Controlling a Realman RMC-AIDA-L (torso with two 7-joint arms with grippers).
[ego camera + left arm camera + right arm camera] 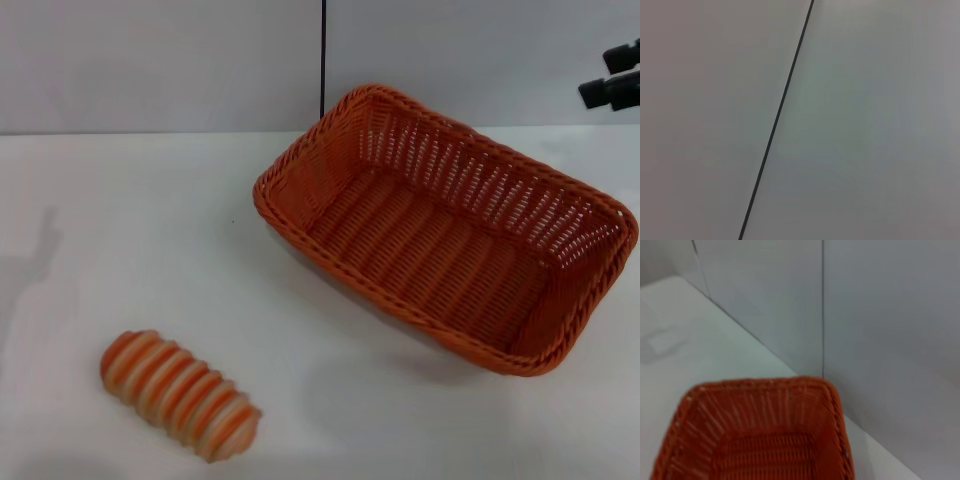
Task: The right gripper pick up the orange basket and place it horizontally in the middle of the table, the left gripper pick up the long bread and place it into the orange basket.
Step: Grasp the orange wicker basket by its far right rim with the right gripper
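The orange basket point(450, 235) sits askew on the white table point(150, 230), right of centre, with nothing inside it. Its far end also fills the lower part of the right wrist view point(760, 435). The long bread point(180, 394), striped orange and cream, lies on the table at the front left, well apart from the basket. My right gripper point(612, 78) shows as black parts at the upper right edge of the head view, above and beyond the basket's right end, touching nothing. The left gripper is out of view; its wrist camera faces only the grey wall.
A light grey wall point(160, 60) with a dark vertical seam point(323, 60) stands behind the table. That dark seam point(777, 120) also crosses the left wrist view. White tabletop lies between the bread and the basket.
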